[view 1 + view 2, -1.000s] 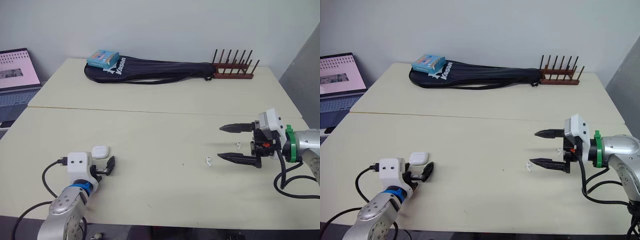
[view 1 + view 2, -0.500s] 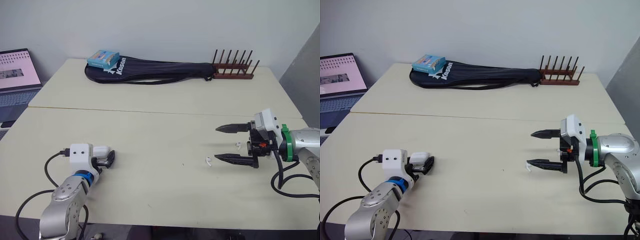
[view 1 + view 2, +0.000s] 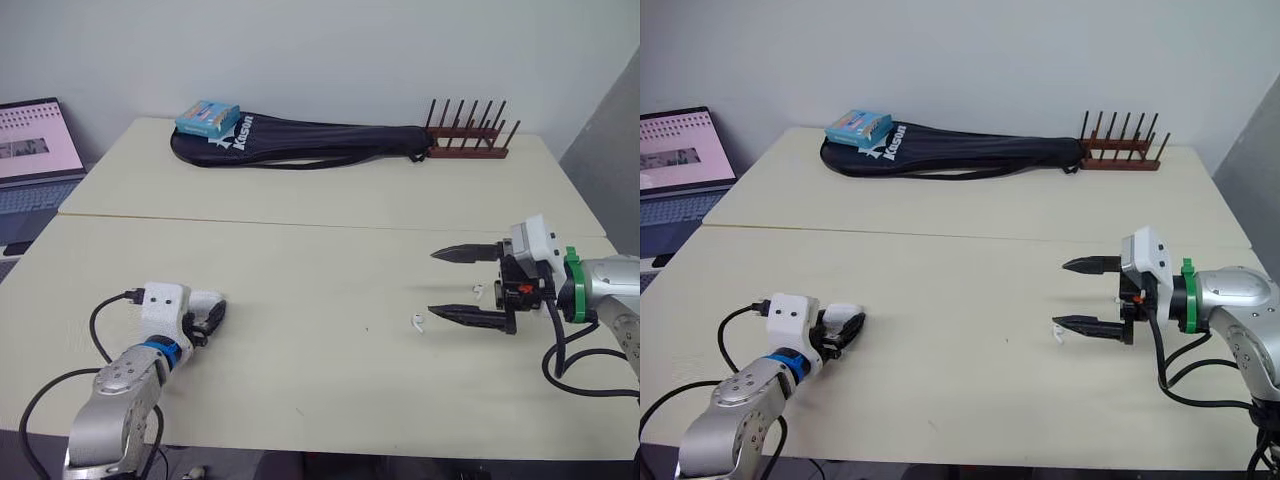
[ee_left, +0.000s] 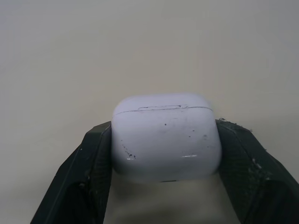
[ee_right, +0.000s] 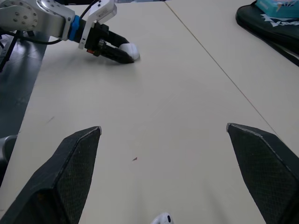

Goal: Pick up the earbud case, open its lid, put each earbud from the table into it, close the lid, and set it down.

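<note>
a: where do we have the earbud case [image 4: 166, 137]?
b: front left of the table [image 3: 300, 250], lid shut — our left gripper [image 3: 212, 316] pinches it from both sides
a: and our right gripper [image 3: 434, 283]?
b: jaws spread wide over the right side, one earbud [image 3: 417, 322] just off its near fingertip, the other earbud [image 3: 477, 292] between its fingers

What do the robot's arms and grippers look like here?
Both arms are silver metal with looping black cables and white box-shaped wrist housings. The left arm has a blue wrist ring, the right arm a green ring. The left gripper and right gripper each have two tapering black fingers.
</note>
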